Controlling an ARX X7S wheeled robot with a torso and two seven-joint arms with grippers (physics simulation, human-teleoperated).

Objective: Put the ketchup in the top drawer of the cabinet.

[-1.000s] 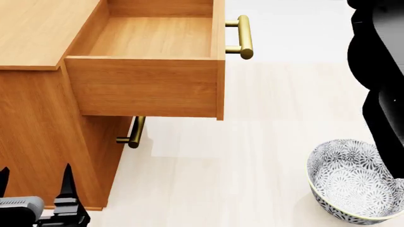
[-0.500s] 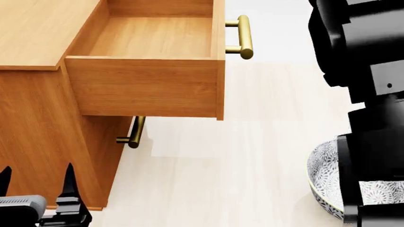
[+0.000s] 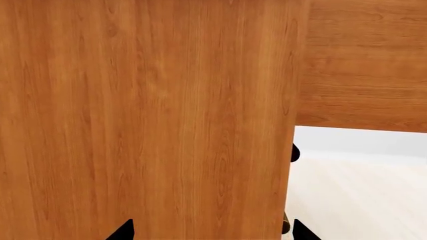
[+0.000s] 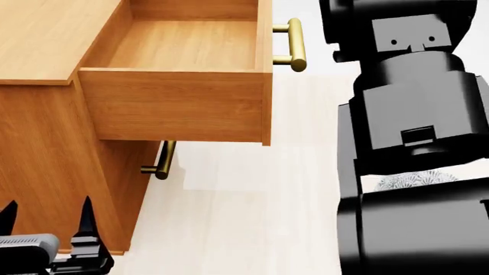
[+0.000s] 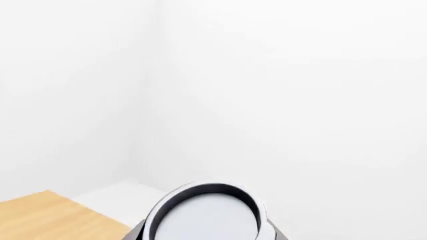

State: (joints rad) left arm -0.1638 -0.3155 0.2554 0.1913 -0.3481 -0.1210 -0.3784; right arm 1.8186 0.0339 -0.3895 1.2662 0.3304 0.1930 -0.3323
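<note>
The top drawer [image 4: 183, 106] of the light-brown cabinet [image 4: 46, 40] stands pulled out and empty, its brass handle [image 4: 296, 44] at the front. The ketchup shows only in the right wrist view, as a round silver can top [image 5: 203, 215] sitting between grey jaw parts of my right gripper [image 5: 205, 232], which is shut on it. In the head view my right arm [image 4: 413, 143] is raised at the right and its gripper and the can are out of view past the top edge. My left gripper [image 4: 47, 220] is open and empty, low beside the cabinet side [image 3: 147, 120], as the left wrist view [image 3: 212, 232] also shows.
The lower drawer's brass handle [image 4: 162, 160] sticks out under the open drawer. The grey-white patterned bowl [image 4: 413, 180] on the pale floor is almost wholly hidden behind my right arm. A corner of the cabinet top [image 5: 53, 217] shows in the right wrist view.
My right arm has swung up and leftward into the head view, now covering most of the bowl. The left gripper has barely moved. The drawer is unchanged.
</note>
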